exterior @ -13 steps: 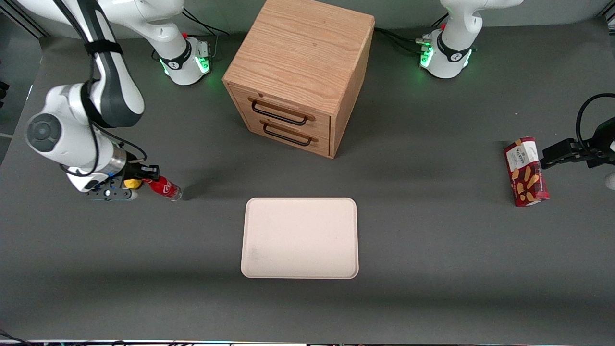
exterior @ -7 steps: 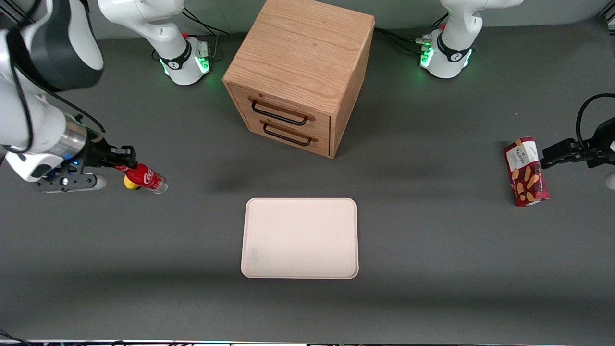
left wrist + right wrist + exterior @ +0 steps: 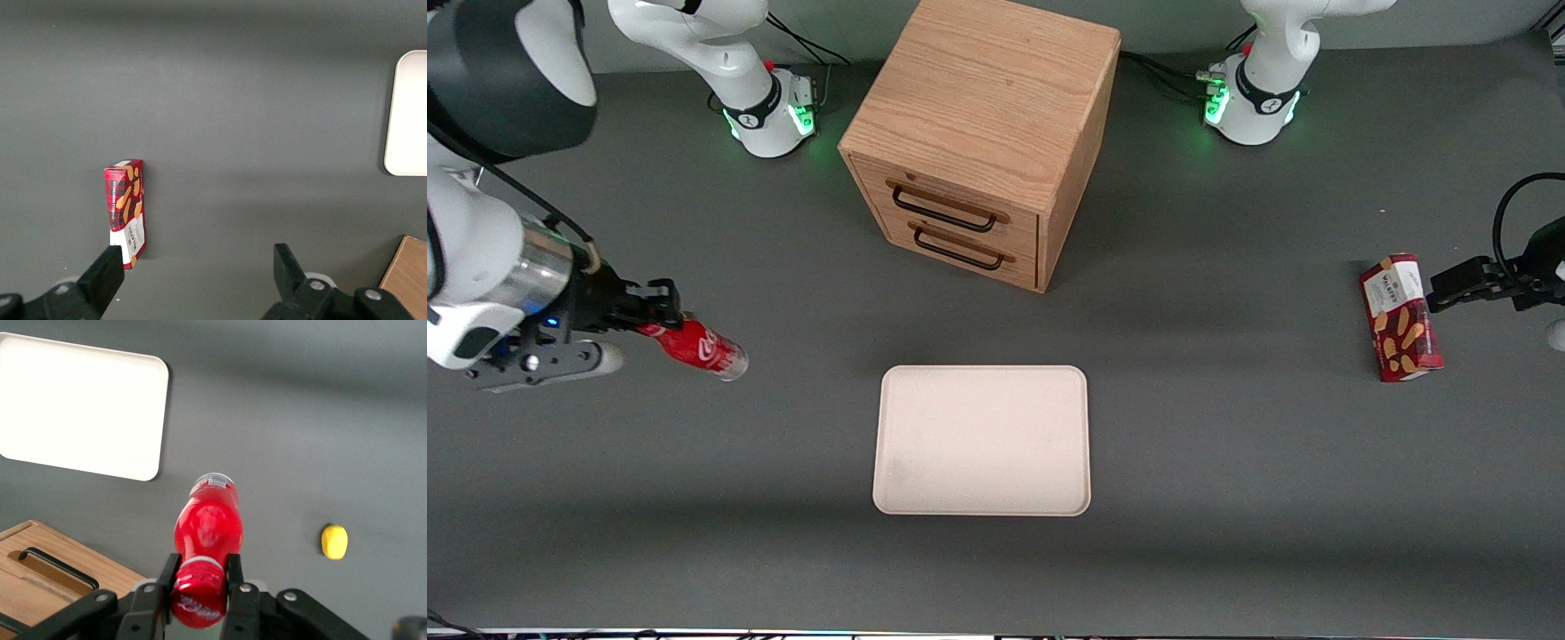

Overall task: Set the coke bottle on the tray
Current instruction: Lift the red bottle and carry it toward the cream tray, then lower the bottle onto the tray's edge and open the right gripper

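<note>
My right gripper (image 3: 660,313) is shut on the cap end of the coke bottle (image 3: 698,348), a small red bottle with white script and a clear base. It hangs tilted in the air above the table, toward the working arm's end. In the right wrist view the two fingers (image 3: 167,572) clamp the red cap of the coke bottle (image 3: 207,527), whose base points at the table. The tray (image 3: 983,440), pale beige-pink with a low rim, lies flat and bare at the table's middle, apart from the bottle. It also shows in the right wrist view (image 3: 80,407).
A wooden two-drawer cabinet (image 3: 983,133) stands farther from the front camera than the tray. A small yellow lump (image 3: 334,541) lies on the table below the gripper. A red snack box (image 3: 1400,317) lies toward the parked arm's end.
My gripper has risen with the coke bottle in it, lifting it off the table. The yellow lump stayed on the table and is now hidden in the front view.
</note>
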Action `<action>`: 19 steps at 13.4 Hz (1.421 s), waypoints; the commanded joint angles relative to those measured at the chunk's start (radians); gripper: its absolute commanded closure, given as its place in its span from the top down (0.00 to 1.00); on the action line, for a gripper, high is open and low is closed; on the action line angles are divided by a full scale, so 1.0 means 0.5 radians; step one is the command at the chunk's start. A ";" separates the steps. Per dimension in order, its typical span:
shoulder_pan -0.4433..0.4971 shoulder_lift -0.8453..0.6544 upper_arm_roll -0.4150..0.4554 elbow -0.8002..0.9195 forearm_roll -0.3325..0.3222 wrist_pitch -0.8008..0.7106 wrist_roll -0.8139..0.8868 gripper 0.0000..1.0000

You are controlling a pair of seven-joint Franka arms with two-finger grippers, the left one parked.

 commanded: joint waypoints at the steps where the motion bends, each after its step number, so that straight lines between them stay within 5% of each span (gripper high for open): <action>1: 0.004 0.223 0.195 0.235 -0.147 0.120 0.035 0.00; 6: 0.093 0.600 0.312 0.232 -0.248 0.672 0.143 0.00; 16: 0.213 0.993 0.318 0.214 -0.364 1.143 0.207 0.00; 19: 0.225 1.024 0.322 0.208 -0.398 1.158 0.281 0.14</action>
